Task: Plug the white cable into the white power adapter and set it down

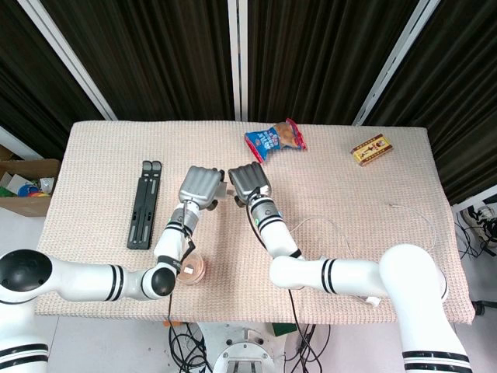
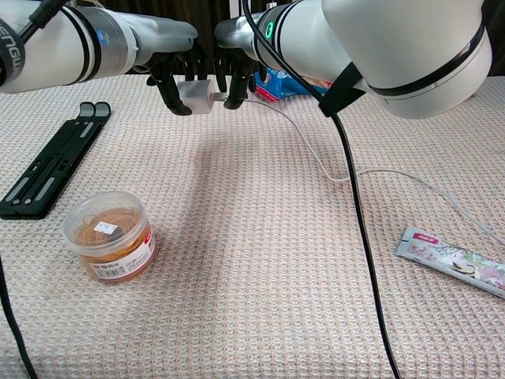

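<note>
Head view: my left hand [image 1: 200,186] and right hand [image 1: 249,183] hang close together over the mid-table, backs to the camera. Fingers and whatever they hold are hidden beneath them from here. The white cable [image 1: 330,225] runs off to my right across the cloth, its far part thin and hard to follow near the table edge.

Chest view: my left hand [image 2: 175,75] pinches the white power adapter [image 2: 195,96], held clear of the table. My right hand [image 2: 237,79] pinches the cable at its plug end, the plug right at the adapter's side face. I cannot tell whether it is fully seated; the dark fingers shadow the joint.

Judgement: keep the adapter still, push the plug straight along its own axis without twisting, and leave slack in the cable before lowering both.
</note>
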`<state>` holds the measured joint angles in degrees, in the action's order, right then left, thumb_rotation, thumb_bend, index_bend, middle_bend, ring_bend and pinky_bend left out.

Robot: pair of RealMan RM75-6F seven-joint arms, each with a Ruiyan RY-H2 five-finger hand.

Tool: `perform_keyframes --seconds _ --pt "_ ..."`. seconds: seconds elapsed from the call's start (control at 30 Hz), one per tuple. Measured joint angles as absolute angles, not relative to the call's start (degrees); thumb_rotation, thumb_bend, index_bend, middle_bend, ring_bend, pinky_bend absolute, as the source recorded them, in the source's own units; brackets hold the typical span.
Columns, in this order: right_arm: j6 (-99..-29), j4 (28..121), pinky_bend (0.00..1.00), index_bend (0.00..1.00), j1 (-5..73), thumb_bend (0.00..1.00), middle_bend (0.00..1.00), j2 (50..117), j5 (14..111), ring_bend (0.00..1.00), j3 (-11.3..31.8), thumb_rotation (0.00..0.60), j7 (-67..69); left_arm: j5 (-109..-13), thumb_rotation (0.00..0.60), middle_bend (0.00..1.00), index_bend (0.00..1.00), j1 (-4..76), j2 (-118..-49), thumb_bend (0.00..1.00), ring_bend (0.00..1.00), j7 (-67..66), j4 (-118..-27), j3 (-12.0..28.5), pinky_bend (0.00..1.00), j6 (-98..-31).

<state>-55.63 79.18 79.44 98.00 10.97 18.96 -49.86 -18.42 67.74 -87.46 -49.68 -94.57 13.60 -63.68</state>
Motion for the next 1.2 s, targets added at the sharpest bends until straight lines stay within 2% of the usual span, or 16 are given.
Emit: perform_keyframes --seconds 0.17,0.33,0.5,1.2 --pt "-56.03 80.03 0.35 0.54 79.11 0.39 0.61 97.62 11.17 0.45 18.80 0.600 -50.00 -18.11 0.587 0.47 0.50 67.95 -87.57 0.29 0.77 -50.13 -94.36 13.53 1.00 -63.61" --pt "-56.18 80.65 0.35 0.56 78.85 0.40 0.61 97.28 11.06 0.45 18.74 0.600 -50.18 -17.78 0.588 0.47 0.50 68.24 -87.67 0.29 0.77 -50.64 -94.30 13.54 1.00 -63.62" --pt "-56.19 80.49 0.35 0.58 78.93 0.45 0.61 97.49 11.01 0.46 18.63 0.600 -50.51 -17.47 0.590 0.47 0.50 68.47 -87.79 0.29 0.77 -51.08 -94.42 13.53 1.00 -63.77" --pt "-56.74 79.64 0.36 0.62 79.50 0.47 0.62 99.20 11.58 0.46 19.03 0.600 -51.30 -16.42 0.590 0.47 0.50 69.28 -88.11 0.29 0.77 -52.17 -95.01 13.84 1.00 -64.03"
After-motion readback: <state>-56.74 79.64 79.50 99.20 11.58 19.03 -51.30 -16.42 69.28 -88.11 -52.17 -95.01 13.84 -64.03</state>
